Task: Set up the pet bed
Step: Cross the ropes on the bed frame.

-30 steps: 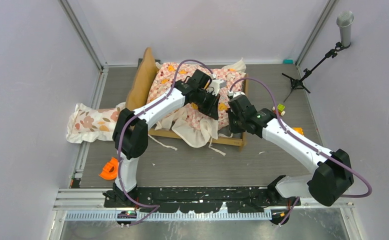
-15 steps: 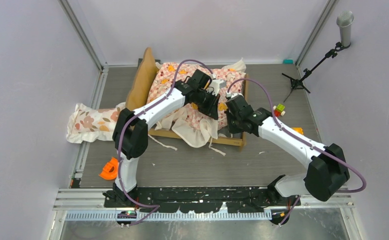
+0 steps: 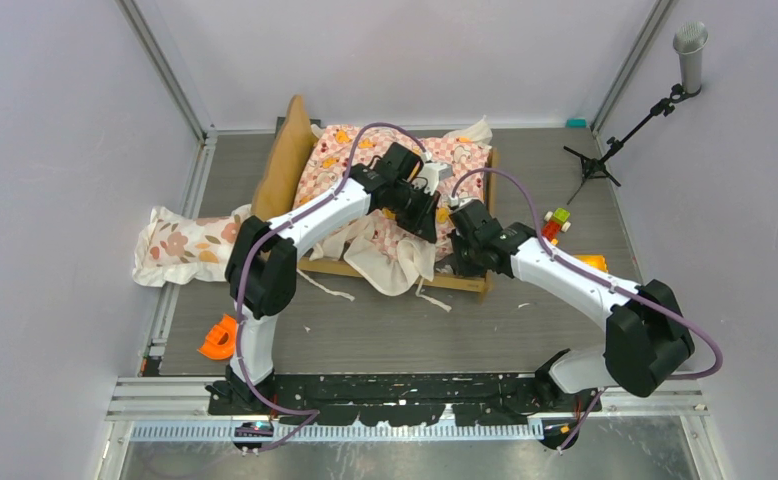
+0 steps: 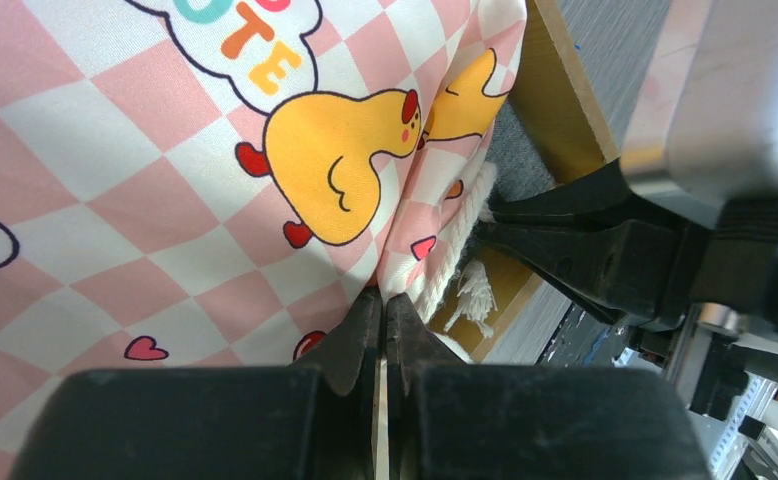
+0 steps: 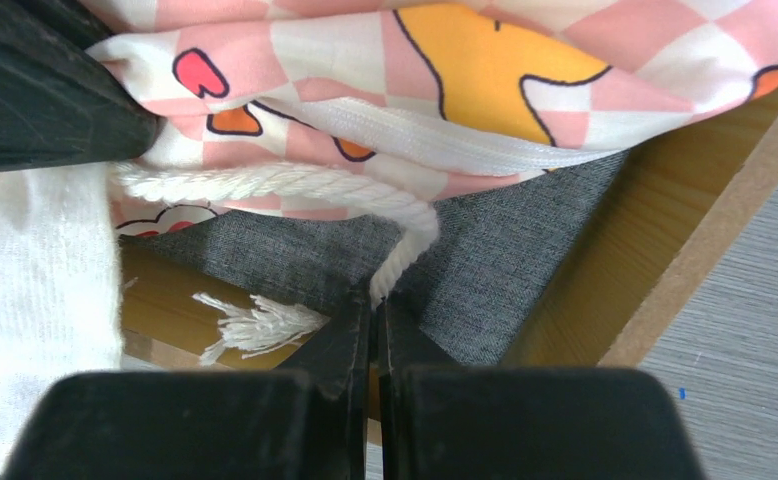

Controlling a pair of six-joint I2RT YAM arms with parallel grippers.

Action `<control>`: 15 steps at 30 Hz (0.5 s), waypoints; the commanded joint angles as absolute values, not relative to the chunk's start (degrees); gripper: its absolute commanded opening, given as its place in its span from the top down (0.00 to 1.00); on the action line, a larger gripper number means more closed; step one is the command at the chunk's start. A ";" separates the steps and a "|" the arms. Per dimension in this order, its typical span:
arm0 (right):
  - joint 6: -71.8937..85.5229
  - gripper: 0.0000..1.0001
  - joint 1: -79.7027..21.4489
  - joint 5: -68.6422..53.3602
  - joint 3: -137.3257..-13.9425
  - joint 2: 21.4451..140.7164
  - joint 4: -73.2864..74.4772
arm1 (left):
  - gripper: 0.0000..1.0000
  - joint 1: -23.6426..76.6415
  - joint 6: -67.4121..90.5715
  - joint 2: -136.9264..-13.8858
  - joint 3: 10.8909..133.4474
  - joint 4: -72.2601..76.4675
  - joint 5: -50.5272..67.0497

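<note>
Left fingers (image 4: 350, 345) pinch sheet (image 4: 115, 150) over grey table (image 3: 365, 325), lilac walls (image 3: 55, 130).

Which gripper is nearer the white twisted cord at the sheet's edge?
Right. The right gripper clamps the white twisted cord itself; the left gripper pinches the pink-checkered sheet just beside it.

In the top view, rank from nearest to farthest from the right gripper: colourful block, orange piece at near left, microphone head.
1. Colourful block, just right of the right gripper.
2. Orange piece, near left side.
3. Microphone head, far right corner.
</note>
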State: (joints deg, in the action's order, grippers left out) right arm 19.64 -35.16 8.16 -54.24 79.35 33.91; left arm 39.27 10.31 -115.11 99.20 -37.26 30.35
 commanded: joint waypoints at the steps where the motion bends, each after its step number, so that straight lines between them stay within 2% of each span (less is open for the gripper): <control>1: 19.37 0.98 -35.56 6.86 -52.91 77.26 33.19 | 1.00 39.52 10.72 -115.55 99.05 -35.13 31.90; 5: 19.29 0.96 -35.67 9.01 -53.09 76.86 34.31 | 1.00 39.73 10.75 -115.59 98.84 -35.04 31.90; 8: 19.39 0.99 -35.67 9.29 -53.72 74.89 34.33 | 1.00 39.73 10.72 -115.53 98.86 -34.98 31.82; 15: 19.83 0.99 -35.64 9.80 -57.60 68.58 33.63 | 1.00 39.78 10.58 -114.30 100.07 -35.97 29.53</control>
